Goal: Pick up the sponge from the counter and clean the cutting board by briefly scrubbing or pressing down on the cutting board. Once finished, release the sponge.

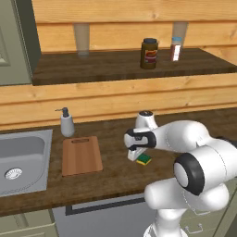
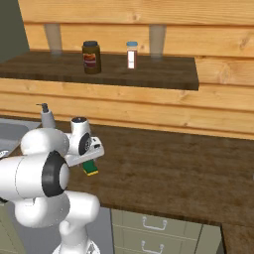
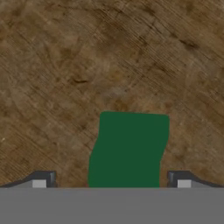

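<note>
Counter [image 1: 111, 178] bare round sponge [image 3: 127, 149]; tool [image 3: 111, 180] wide open, fingers astride it, not touching

Glossy white rounded arm [image 1: 194, 139] segments, dark joint rings, dark fingers [image 3: 43, 178].

Dark green over yellow on the sponge [image 1: 144, 159]; reddish-brown on the cutting board [image 1: 81, 155]; dark brown wood grain across the tabletop [image 1: 111, 178]; steel grey in the sink [image 1: 21, 159].
</note>
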You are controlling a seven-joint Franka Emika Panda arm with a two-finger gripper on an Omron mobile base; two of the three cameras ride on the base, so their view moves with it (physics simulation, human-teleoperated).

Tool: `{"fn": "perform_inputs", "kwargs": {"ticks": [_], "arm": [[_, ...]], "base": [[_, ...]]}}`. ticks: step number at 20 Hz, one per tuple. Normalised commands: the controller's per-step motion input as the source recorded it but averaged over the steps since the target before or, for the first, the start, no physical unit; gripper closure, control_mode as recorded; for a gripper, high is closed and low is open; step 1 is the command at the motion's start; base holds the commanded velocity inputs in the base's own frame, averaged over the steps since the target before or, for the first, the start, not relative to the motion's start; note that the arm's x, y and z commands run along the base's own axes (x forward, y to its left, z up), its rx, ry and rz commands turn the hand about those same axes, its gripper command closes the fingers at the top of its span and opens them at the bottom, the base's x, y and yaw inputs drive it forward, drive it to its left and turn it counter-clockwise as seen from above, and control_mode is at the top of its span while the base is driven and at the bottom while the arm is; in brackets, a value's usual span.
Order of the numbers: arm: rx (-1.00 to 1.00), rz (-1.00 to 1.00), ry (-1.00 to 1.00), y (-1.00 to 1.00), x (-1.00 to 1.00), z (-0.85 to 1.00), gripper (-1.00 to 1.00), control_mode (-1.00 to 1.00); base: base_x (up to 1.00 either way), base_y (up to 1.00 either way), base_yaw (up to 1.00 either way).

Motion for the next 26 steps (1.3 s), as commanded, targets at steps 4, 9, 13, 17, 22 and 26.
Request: {"fn": "perform_inputs", "kwargs": {"ticks": [4, 9, 13, 17, 22, 26], "arm": [[0.0, 0.0, 0.0, 0.01, 0.0, -0.15, -1.0, -1.0], [0.0, 0.0, 0.01, 0.0, 0.02, -0.2, -1.0, -1.0], [0.0, 0.0, 0.0, 0.0, 0.0, -0.37, -1.0, -1.0], [0.0, 0.0, 0.0, 0.01, 0.0, -0.1, 1.0, -1.0], [-0.01, 0.0, -0.06, 0.15, -0.05, 0.01, 1.0, -1.0], [0.0, -0.06, -0.11, 0.24, -0.02, 0.31, 1.0, -1.0]], "base": [[0.0, 0.0, 0.0], [0.0, 0.0, 0.0], [0.0, 0.0, 0.0], [0.0, 0.0, 0.0], [0.0, 0.0, 0.0], [0.0, 0.0, 0.0]]}}
